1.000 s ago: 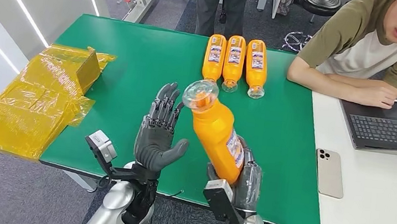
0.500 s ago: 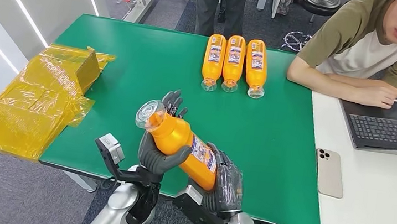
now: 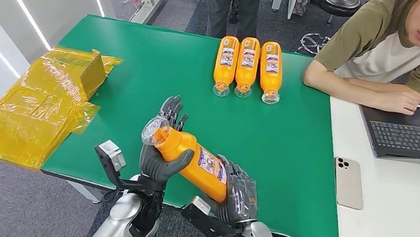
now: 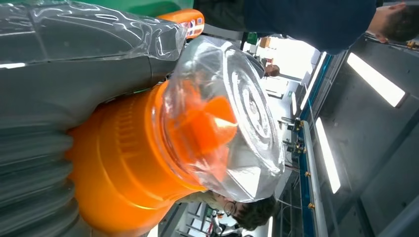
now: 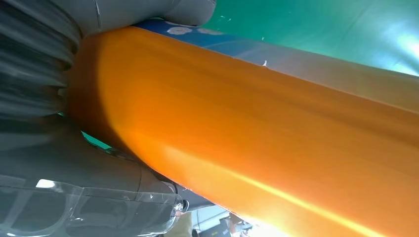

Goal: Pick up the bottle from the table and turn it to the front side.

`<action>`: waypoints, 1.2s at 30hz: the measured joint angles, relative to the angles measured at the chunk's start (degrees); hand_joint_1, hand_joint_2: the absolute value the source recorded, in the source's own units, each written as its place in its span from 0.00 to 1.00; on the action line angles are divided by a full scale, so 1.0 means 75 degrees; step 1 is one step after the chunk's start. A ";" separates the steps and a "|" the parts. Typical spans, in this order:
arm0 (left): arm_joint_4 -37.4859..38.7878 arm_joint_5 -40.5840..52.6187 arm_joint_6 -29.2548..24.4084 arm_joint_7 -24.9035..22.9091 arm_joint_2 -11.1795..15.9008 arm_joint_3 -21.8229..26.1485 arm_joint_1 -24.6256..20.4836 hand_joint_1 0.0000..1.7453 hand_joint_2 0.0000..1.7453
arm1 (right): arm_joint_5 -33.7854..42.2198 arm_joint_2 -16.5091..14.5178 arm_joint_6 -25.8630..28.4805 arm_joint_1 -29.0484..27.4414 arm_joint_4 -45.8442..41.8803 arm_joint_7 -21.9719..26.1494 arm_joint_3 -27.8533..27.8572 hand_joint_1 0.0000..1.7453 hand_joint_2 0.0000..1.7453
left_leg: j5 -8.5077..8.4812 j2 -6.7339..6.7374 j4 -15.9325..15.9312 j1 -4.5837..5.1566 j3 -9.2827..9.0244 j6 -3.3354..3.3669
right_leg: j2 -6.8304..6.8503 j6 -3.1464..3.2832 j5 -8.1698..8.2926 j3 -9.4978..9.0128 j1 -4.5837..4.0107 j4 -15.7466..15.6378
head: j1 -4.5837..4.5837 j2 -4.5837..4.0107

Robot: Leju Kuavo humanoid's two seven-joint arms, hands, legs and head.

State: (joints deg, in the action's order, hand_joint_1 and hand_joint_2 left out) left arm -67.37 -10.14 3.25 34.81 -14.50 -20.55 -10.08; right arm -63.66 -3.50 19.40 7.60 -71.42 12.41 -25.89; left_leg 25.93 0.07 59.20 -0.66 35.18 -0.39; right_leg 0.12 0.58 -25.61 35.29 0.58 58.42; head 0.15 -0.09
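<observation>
An orange bottle (image 3: 192,156) with a clear cap and a printed label lies tilted above the near edge of the green table (image 3: 142,64), cap toward my left. My right hand (image 3: 239,193) grips its base end, and my left hand (image 3: 161,151) holds its neck, thumb wrapped over the shoulder. In the left wrist view the clear cap (image 4: 222,118) and orange neck sit against my left hand (image 4: 59,98). The right wrist view has the orange bottle body (image 5: 257,143) held in my right hand (image 5: 74,163).
Three more orange bottles (image 3: 247,63) lie side by side at the table's far edge. Crumpled yellow plastic wrap (image 3: 44,101) hangs off the left side. A person (image 3: 391,49) leans on the right end beside a laptop (image 3: 412,134) and phone (image 3: 348,183).
The bottle swung from nearly upright in my right hand down to a tilted lie across both hands. Its neck came into my left hand, and the cap end dropped toward my left.
</observation>
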 joint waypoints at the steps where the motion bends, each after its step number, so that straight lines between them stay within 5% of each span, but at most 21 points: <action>1: -0.0002 -0.0007 -0.0001 0.0005 -0.0001 0.0033 0.0007 0.72 1.00 | -0.0040 0.0001 -0.0021 0.0002 0.0001 -0.0014 -0.0001 1.00 1.00 | 0.0000 0.0000 0.0000 0.0000 0.0000 0.0000 | 0.0000 0.0000 0.0000 0.0000 0.0000 0.0000 | 0.0000 0.0000; 2: -0.0009 -0.0018 -0.0001 0.0012 -0.0001 0.0066 0.0014 0.97 1.00 | -0.0071 0.0001 -0.0048 0.0004 0.0004 -0.0027 -0.0004 1.00 1.00 | 0.0000 0.0000 0.0000 0.0000 0.0000 0.0000 | 0.0000 0.0000 0.0000 0.0000 0.0000 0.0000 | 0.0000 0.0000; 3: -0.0018 -0.0029 0.0008 0.0020 -0.0002 0.0097 0.0021 1.00 1.00 | -0.0095 0.0002 -0.0071 0.0006 0.0009 -0.0040 -0.0006 1.00 1.00 | 0.0000 0.0000 0.0000 0.0000 0.0000 0.0000 | 0.0000 0.0000 0.0000 0.0000 0.0000 0.0000 | 0.0001 0.0000; 14: -0.0146 -0.0030 0.0540 -0.0017 -0.0005 0.0219 0.0062 1.00 1.00 | -0.0323 0.0004 -0.0075 0.0132 0.0107 -0.0093 -0.0004 1.00 1.00 | 0.0000 0.0000 0.0001 0.0000 0.0000 0.0000 | 0.0000 0.0000 0.0000 -0.0001 0.0000 0.0000 | 0.0001 0.0000; 16: -0.0149 -0.0007 0.0575 -0.0017 -0.0005 0.0219 0.0063 1.00 1.00 | -0.0363 0.0004 -0.0060 0.0124 0.0106 -0.0110 -0.0001 0.91 1.00 | 0.0000 0.0000 0.0001 0.0000 0.0000 0.0000 | 0.0000 0.0000 0.0000 0.0000 0.0000 0.0000 | 0.0001 0.0000; 20: -0.0150 0.0058 0.0658 -0.0012 -0.0005 0.0219 0.0062 1.00 1.00 | -0.0490 0.0004 0.0143 0.0058 0.0067 -0.0136 -0.0004 0.06 1.00 | 0.0000 0.0000 0.0001 0.0000 0.0000 0.0000 | 0.0000 0.0000 0.0000 0.0000 0.0000 0.0000 | 0.0001 0.0000; 21: -0.0151 0.0075 0.0687 -0.0009 -0.0005 0.0219 0.0061 1.00 1.00 | -0.0556 0.0004 0.0299 0.0027 0.0048 -0.0130 -0.0009 0.00 1.00 | 0.0000 0.0000 0.0000 0.0000 0.0000 0.0000 | 0.0000 0.0000 0.0000 0.0000 0.0000 0.0000 | 0.0001 0.0000; 29: -0.0156 0.0300 0.0627 -0.0015 -0.0008 0.0216 0.0057 1.00 1.00 | -0.0356 -0.0123 0.1810 -0.0228 -0.0281 0.0319 -0.0194 0.00 1.00 | 0.0000 0.0000 0.0000 -0.0001 0.0000 0.0000 | 0.0001 0.0000 0.0000 0.0001 0.0000 0.0001 | 0.0002 0.0000; 32: -0.0160 0.0689 0.0327 -0.0001 -0.0004 0.0211 0.0058 1.00 1.00 | 0.0710 -0.0269 0.2530 -0.0410 -0.0671 0.1285 -0.0111 0.00 1.00 | 0.0000 0.0001 0.0000 0.0000 0.0000 0.0000 | 0.0000 0.0000 0.0000 0.0001 0.0000 0.0001 | 0.0001 0.0000; 36: -0.0277 0.1470 -0.0374 -0.0063 0.0015 0.0211 0.0073 1.00 1.00 | 0.1959 -0.0556 0.2635 -0.0667 -0.1382 0.2619 0.0255 0.00 1.00 | 0.0000 0.0003 0.0000 0.0000 0.0001 0.0000 | -0.0002 0.0000 0.0000 0.0000 0.0001 0.0001 | 0.0001 0.0000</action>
State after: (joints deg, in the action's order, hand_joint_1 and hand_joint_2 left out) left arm -69.45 0.89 0.44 34.34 -14.39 -18.97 -9.54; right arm -48.96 -7.68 39.17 2.60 -81.79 32.06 -23.98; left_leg 25.93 0.09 59.20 -0.66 35.18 -0.40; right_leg 0.11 0.58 -25.61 35.28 0.59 58.43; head 0.16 -0.09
